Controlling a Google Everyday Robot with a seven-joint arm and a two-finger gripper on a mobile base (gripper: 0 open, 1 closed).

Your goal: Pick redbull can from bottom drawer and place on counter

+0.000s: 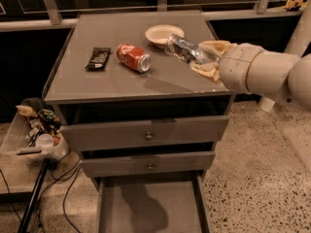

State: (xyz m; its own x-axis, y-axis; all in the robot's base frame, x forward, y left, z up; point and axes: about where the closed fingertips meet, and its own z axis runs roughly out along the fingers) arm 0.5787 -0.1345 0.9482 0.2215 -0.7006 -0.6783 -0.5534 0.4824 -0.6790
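The redbull can (186, 49), slim and silvery with dark patches, is held tilted in my gripper (207, 58) above the right side of the counter (112, 84), just right of the white bowl. The gripper is shut on the can's lower end, with pale fingers (215, 46) above and below it. The arm comes in from the right. The bottom drawer (150, 205) is pulled open at the foot of the cabinet, and its grey floor shows nothing in it.
On the counter lie a red soda can (133, 57) on its side, a dark snack bar (98, 57) and a white bowl (164, 35). Two upper knobbed drawers (146, 135) are shut. A bin of clutter (36, 130) and cables sit at the left.
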